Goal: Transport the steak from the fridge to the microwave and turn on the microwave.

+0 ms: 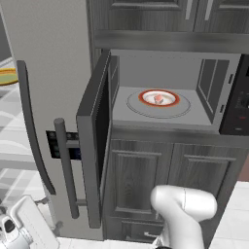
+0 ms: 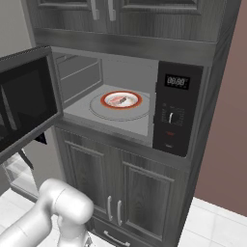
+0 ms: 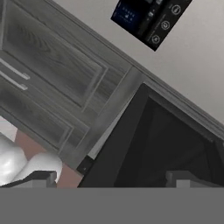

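- Inside the microwave [image 2: 144, 72], on the red-ringed plate [image 1: 159, 98], lies the steak [image 2: 117, 100].
- Its door [image 1: 95, 141] is swung wide to the left, the grey bar handle [image 1: 66, 168] facing out.
- Beside it stands the fridge [image 1: 53, 63], with a yellow plate [image 1: 8, 76] at the far left.
- Low before the cabinets [image 2: 144, 193], the gripper [image 3: 111, 177] points at the door's dark underside, fingers spread wide, holding nothing.

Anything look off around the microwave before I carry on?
Nothing spilled or damaged. The steak lies on the plate centred on the turntable inside the microwave; its door stands wide open, as expected before starting it.
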Available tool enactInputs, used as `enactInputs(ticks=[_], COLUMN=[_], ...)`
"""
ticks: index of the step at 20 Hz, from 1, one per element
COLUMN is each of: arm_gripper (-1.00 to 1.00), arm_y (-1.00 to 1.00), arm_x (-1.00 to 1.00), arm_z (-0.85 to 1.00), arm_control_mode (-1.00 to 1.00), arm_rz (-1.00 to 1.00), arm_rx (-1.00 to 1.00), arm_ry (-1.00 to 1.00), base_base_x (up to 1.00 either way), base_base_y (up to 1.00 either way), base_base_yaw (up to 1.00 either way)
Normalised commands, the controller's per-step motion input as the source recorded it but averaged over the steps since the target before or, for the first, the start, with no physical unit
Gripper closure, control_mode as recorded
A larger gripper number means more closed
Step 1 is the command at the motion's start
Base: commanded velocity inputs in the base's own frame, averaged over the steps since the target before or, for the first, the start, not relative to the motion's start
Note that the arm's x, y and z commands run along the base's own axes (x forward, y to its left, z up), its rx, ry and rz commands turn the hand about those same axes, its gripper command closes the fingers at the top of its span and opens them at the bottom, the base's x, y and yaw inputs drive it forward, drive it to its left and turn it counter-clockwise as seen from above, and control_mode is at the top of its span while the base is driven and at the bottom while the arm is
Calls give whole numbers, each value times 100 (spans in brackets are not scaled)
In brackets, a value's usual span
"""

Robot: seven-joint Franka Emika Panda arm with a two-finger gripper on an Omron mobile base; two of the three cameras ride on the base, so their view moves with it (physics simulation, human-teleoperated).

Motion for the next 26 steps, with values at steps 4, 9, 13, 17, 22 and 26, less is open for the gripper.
enactInputs(ticks=[4, 9, 13, 17, 22, 26], arm_gripper=[-100, -100, -100, -100, -100, -100], arm_y=[0, 0, 0, -4, -10, -9], arm_x=[40, 3, 0, 1, 25, 43], arm_z=[0, 0, 0, 1, 0, 0], arm_control_mode=[-100, -100, -100, -100, -100, -100], arm_rz=[-5, -4, -4, -1, 0, 0], arm_rx=[0, 0, 0, 0, 0, 0], arm_ry=[0, -4, -7, -10, -5, 0], base_base_x=[0, 0, 0, 0, 0, 0], base_base_y=[0, 0, 0, 0, 0, 0], base_base_yaw=[0, 0, 0, 0, 0, 0])
